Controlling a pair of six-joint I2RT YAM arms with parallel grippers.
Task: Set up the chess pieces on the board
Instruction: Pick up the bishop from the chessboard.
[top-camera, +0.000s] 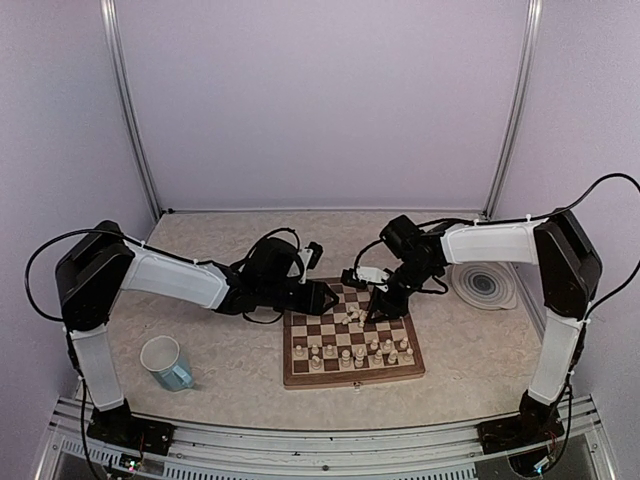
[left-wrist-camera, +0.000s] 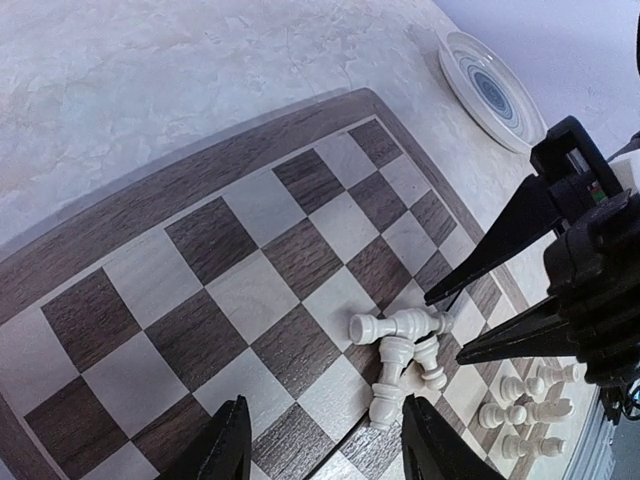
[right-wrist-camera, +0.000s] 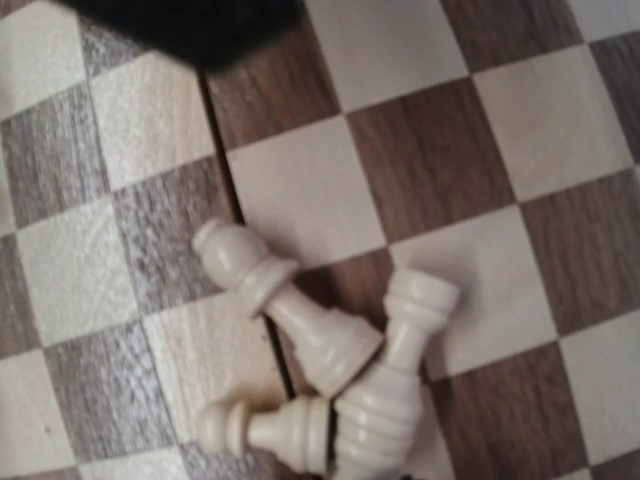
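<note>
The board (top-camera: 300, 372) lies in the middle of the table, with several chess pieces (top-camera: 355, 352) standing in its two near rows. Three cream pieces (left-wrist-camera: 400, 350) lie tumbled together near the centre seam, and the right wrist view shows them close up (right-wrist-camera: 330, 345). My left gripper (left-wrist-camera: 325, 450) is open low over the board, just short of the pile, with nothing between its fingers. My right gripper (left-wrist-camera: 445, 328) comes in from the other side, open, its black fingertips either side of one lying piece's end. The right wrist view does not show its own fingers.
A pale blue mug (top-camera: 168, 362) stands on the table left of the board. A round plate with blue rings (top-camera: 483, 284) sits to the board's right, also seen as the plate (left-wrist-camera: 490, 85) from the left wrist. Both arms crowd the board's far half.
</note>
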